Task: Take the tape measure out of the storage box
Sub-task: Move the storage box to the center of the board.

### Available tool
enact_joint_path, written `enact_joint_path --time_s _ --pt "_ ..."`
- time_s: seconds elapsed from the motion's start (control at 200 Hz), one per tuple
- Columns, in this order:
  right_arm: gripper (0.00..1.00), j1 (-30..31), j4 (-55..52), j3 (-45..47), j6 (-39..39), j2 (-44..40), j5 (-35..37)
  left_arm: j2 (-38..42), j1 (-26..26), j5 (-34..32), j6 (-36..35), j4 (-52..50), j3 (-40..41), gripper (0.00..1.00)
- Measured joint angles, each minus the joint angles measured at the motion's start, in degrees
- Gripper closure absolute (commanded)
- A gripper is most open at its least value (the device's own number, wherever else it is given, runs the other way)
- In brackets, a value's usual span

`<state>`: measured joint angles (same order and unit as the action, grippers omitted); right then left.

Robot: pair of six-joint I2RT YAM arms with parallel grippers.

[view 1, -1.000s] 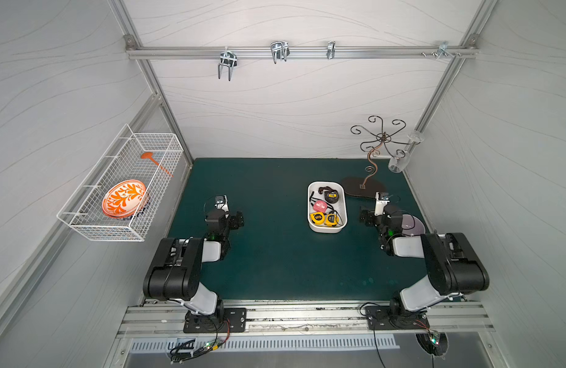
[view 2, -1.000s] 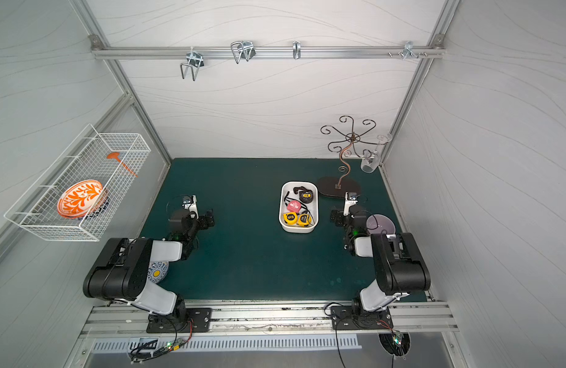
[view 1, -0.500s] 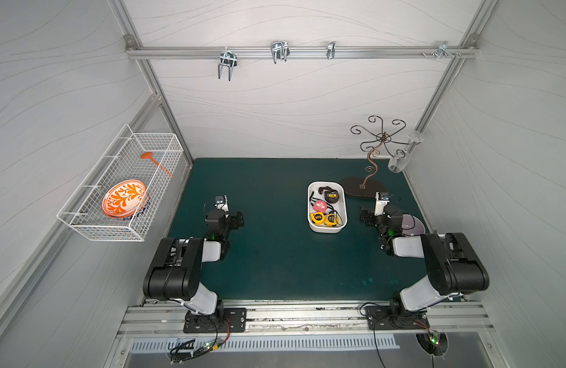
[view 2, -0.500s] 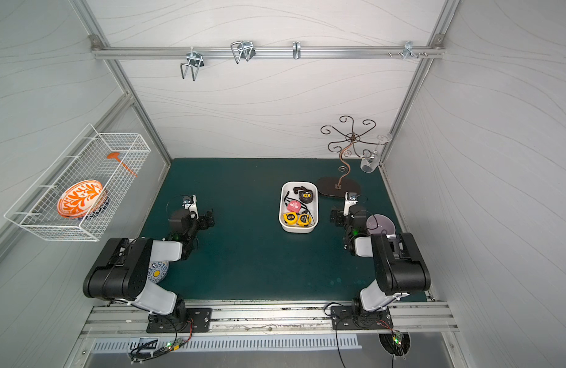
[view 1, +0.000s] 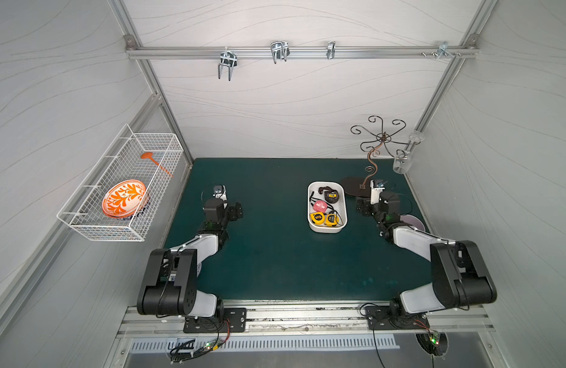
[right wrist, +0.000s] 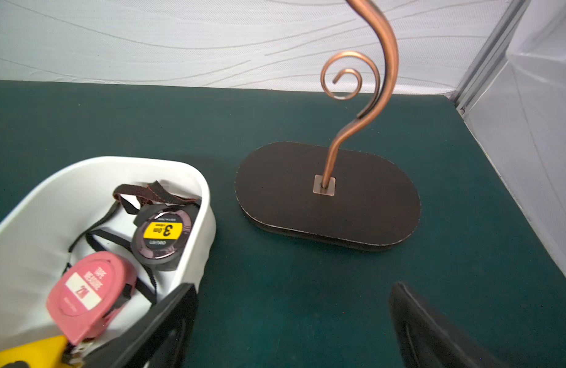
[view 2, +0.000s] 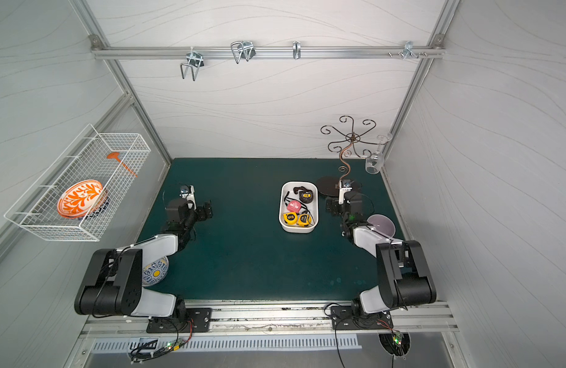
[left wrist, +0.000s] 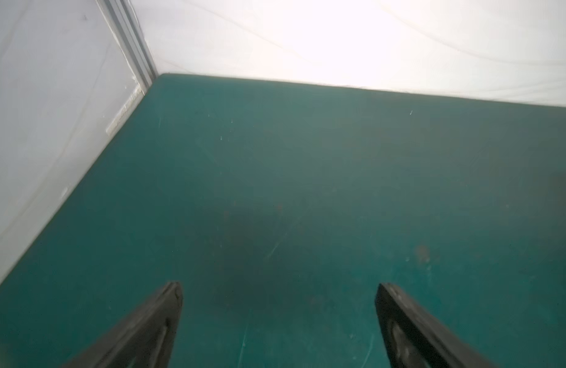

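The storage box (view 1: 326, 229) holds a black tape measure (view 1: 332, 196), a pink tape measure (view 1: 319, 205) and two yellow tape measures (view 1: 318, 218). The right gripper (right wrist: 294, 286) waits just beside the box, its jaws spread wide and holding nothing. The left gripper (left wrist: 278, 284), well apart from the box, is also released.

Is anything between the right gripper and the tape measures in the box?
Only the box wall: the right gripper, open, sits just outside it, and the tape measures lie uncovered. The stand base is off that line.
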<state>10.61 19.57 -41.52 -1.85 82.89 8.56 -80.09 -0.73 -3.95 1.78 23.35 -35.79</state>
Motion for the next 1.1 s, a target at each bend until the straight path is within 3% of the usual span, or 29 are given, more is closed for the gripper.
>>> enact_joint_path --time_s 0.225,0.35,0.55,0.79,1.1 --pt "0.01 -0.04 -15.96 -9.88 -7.17 2.58 -8.66 0.13 0.66 3.67 4.00 -16.37 -8.94 0.01" --pt "0.10 -1.31 -19.12 -13.46 -12.15 7.04 -18.18 -1.22 1.75 4.98 5.05 -23.69 -12.20 0.01" --pt "0.08 -1.99 -23.34 -18.08 -17.33 15.21 -27.08 -2.62 2.56 7.39 7.17 -28.52 -14.12 0.01" --pt "0.07 -0.46 -25.66 -22.67 -18.71 20.55 -31.21 -2.62 2.67 10.23 8.92 -30.18 -14.12 0.01" --pt "0.08 5.35 -27.96 -25.97 -18.84 23.32 -31.58 -2.62 2.67 11.65 9.42 -30.56 -14.14 0.01"
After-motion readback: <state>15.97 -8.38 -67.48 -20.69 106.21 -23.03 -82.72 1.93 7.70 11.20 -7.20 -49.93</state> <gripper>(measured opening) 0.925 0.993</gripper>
